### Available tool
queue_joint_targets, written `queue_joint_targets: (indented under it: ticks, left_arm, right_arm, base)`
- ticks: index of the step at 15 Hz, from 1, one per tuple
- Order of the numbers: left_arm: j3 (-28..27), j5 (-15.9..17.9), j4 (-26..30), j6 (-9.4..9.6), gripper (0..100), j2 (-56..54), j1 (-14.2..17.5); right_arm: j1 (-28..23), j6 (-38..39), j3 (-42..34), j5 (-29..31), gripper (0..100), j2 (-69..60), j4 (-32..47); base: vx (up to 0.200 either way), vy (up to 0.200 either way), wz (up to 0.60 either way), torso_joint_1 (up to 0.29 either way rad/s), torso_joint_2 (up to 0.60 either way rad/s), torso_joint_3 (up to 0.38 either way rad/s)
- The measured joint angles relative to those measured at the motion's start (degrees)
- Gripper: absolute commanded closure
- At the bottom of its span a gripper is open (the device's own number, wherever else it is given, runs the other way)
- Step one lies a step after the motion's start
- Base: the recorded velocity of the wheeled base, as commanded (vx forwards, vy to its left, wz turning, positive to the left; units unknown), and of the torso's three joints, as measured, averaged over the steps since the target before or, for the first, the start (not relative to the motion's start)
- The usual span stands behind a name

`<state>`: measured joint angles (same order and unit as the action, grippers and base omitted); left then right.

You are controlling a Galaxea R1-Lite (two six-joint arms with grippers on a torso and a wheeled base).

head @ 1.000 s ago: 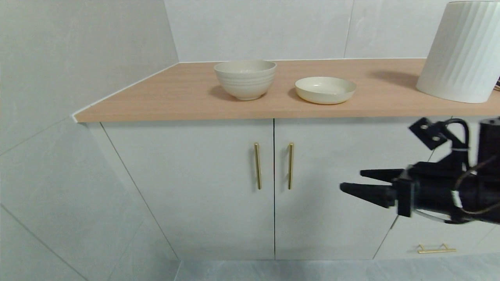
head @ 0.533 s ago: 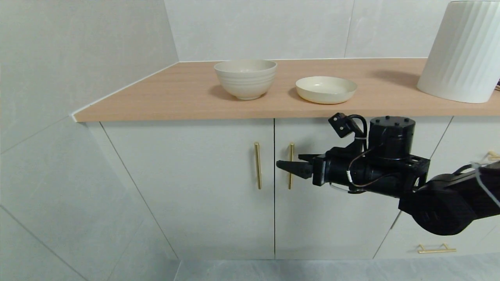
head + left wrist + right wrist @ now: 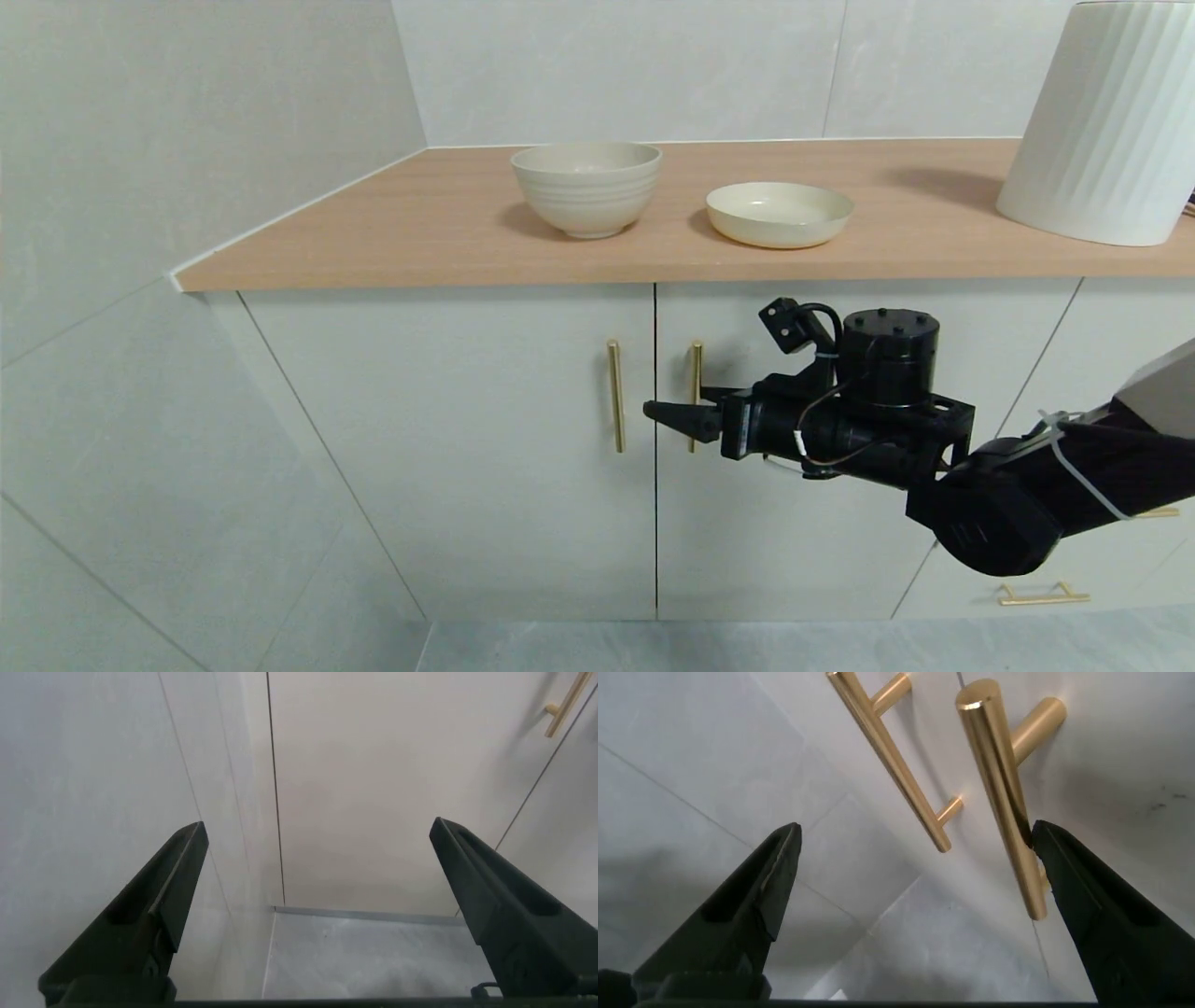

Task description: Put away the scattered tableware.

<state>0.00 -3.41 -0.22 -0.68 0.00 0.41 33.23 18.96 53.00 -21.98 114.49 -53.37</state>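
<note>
A beige ribbed bowl (image 3: pixel 586 187) and a shallow cream plate (image 3: pixel 779 214) stand side by side on the wooden countertop (image 3: pixel 420 233). Below it are two closed white cabinet doors, each with an upright gold handle: the left one (image 3: pixel 614 396) and the right one (image 3: pixel 695 373). My right gripper (image 3: pixel 677 403) is open, held level in front of the doors at the right handle. In the right wrist view the nearer handle (image 3: pixel 1004 803) lies between the open fingers, close to one of them, with the other handle (image 3: pixel 887 756) beyond. My left gripper (image 3: pixel 318 826) is open and holds nothing, facing a cabinet front low down.
A tall white ribbed container (image 3: pixel 1102 131) stands on the countertop at the far right. A tiled wall closes off the left side. A small gold drawer handle (image 3: pixel 1043 595) sits low on the right. Grey floor lies below the cabinets.
My right arm has swung in from the far right, leftward and slightly down, bringing its open gripper to the right door's handle. The bowl and plate have not moved.
</note>
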Motion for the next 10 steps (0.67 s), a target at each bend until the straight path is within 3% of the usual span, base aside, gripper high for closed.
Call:
queue_joint_targets:
  ticks: [5,10]
  left_arm:
    - [0.0,0.0,0.0,0.02,0,0.0,0.0]
    - [0.0,0.0,0.0,0.0,0,0.0,0.0]
  right_arm:
    - [1.5,3.2,-0.6,0.2,0,0.1,-1.2]
    - [4.0,3.2,-6.4,-0.5,0,-2.6,-2.9]
  base:
    - [0.0,0.0,0.0,0.0,0.0,0.0]
    - [0.0,0.0,0.0,0.0,0.0,0.0]
